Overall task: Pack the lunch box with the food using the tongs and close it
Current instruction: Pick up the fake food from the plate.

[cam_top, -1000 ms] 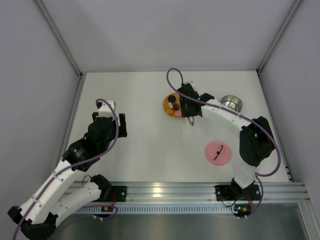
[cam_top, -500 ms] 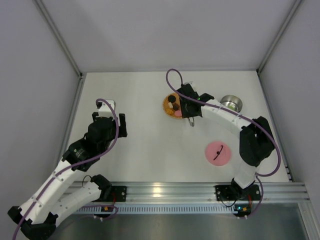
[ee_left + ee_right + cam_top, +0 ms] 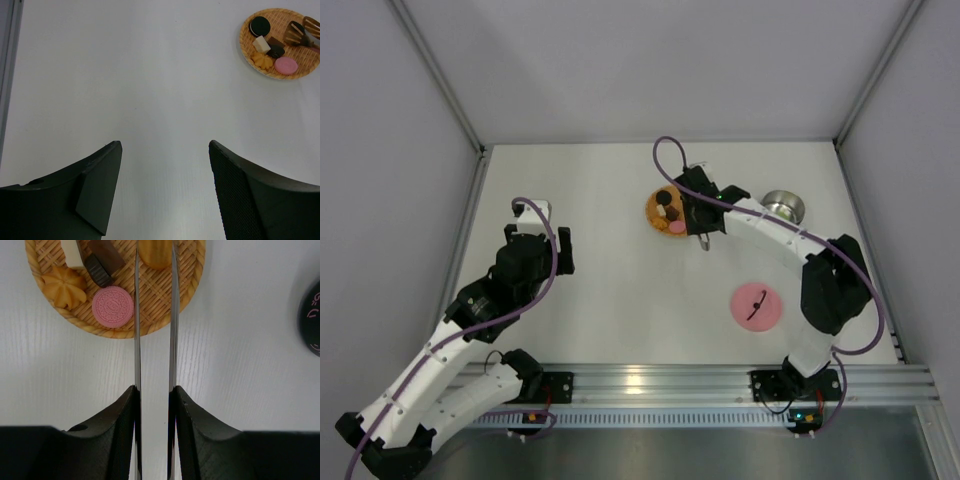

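My right gripper (image 3: 154, 388) is shut on the silver tongs (image 3: 136, 340), one arm pressed by each finger. The tongs' two arms reach onto the woven mat (image 3: 190, 285) and flank an orange-brown piece of food (image 3: 155, 252). A pink round cookie (image 3: 113, 306), a yellow flower-shaped biscuit and brown blocks lie beside them. In the top view the steel lunch box (image 3: 783, 207) stands right of that gripper (image 3: 692, 205), and its pink lid (image 3: 757, 305) lies nearer the arm bases. My left gripper (image 3: 165, 145) hangs open over bare table, far left of the mat (image 3: 250, 52).
A dark round thing with pink markings (image 3: 312, 320) shows at the right edge of the right wrist view. Grey walls close the table at the back and sides. A purple cable (image 3: 665, 160) loops above the right wrist.
The right gripper has squeezed the tongs a little narrower over the mat. The left arm has not moved.
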`<state>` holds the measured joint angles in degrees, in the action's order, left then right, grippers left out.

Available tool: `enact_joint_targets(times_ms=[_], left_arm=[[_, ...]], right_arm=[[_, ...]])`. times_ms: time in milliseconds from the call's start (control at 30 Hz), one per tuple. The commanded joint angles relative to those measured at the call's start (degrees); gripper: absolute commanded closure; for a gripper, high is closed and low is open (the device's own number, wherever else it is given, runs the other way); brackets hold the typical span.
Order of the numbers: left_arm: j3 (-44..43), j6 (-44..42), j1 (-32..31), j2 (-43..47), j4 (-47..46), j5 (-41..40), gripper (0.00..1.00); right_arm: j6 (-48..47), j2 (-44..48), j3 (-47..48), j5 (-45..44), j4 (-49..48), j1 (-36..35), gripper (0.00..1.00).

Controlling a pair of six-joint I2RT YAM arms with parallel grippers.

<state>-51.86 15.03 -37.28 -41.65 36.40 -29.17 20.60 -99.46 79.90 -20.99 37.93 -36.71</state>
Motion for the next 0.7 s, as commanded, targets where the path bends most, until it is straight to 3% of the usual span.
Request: enact_joint_targets(times_ms=[0,433,667], left_arm=[[0.4,-0.3,0.1,0.5,-1.9,-0.2,0.25],[0.4,-0.3,0.1,0.9,-1.9,-0.1,0.25],[0.4,-0.3,0.1,1.0,-1.9,0.1,0.25]], right_arm=[[-0.4,4.3,3.8,-2.6,1.4,-1.3,0.74],[-0.4,9.1,4.1,-5.5,3.7,-0.6,0.73],[0.8,17.3,-1.9,-6.3,4.0,3.1,0.72]])
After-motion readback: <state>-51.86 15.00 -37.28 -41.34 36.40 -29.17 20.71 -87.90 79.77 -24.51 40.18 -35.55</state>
